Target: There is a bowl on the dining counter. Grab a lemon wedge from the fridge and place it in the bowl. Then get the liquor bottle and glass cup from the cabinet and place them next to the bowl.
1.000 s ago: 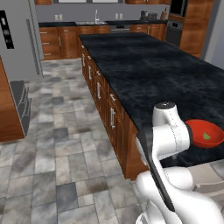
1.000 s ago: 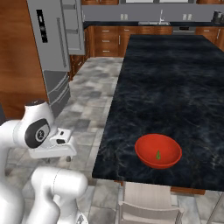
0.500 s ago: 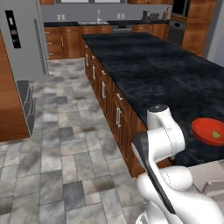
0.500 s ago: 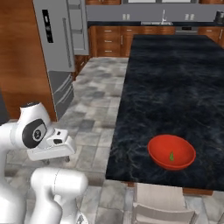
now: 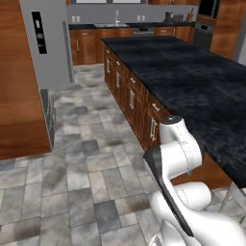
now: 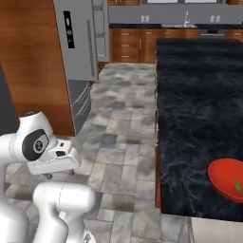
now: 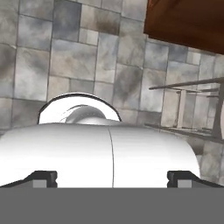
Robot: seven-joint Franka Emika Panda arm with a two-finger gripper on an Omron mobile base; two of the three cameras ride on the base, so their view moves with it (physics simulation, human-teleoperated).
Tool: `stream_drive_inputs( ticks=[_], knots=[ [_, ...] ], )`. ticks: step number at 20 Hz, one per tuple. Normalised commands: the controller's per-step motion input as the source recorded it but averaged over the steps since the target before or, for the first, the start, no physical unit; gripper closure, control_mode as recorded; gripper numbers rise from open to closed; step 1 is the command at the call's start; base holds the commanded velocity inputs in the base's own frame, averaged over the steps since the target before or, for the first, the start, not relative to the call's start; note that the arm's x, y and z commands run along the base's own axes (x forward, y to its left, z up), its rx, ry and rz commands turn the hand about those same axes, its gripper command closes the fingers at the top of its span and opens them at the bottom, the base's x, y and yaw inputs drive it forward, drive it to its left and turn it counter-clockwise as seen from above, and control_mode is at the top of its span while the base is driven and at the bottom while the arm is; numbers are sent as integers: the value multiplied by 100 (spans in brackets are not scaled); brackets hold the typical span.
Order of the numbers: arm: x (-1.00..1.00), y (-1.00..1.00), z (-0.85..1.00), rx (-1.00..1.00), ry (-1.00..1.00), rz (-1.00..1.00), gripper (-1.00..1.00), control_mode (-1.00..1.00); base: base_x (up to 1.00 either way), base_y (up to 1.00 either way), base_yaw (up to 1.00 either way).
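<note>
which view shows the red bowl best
The right base view: the bowl sits near the dining counter's close end, cut by the picture's right edge, with a small green bit inside. The left base view has the counter's black top; the hand view looks at floor tiles.

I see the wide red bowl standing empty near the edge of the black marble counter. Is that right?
Not quite: the wide red bowl is not empty. The right base view shows a small yellowish-green lemon wedge inside it. It does stand near the edge of the black marble counter.

1. Left base view looks forward and down from behind the arm; worktop (image 5: 202, 91) right, fridge (image 5: 48, 43) far left.
2. Right base view shares both, nearer the worktop's near end.
3. Hand view faces the floor (image 7: 65, 52) closely.
</note>
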Motion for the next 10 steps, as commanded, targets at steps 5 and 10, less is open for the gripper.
stream_drive_inputs(
  ticks=[5, 10],
  knots=[
    [0, 0, 0, 0, 0, 0, -100, 100, 82, 54, -2],
    [0, 0, 0, 0, 0, 0, -100, 100, 90, 5, 0]
  ],
)
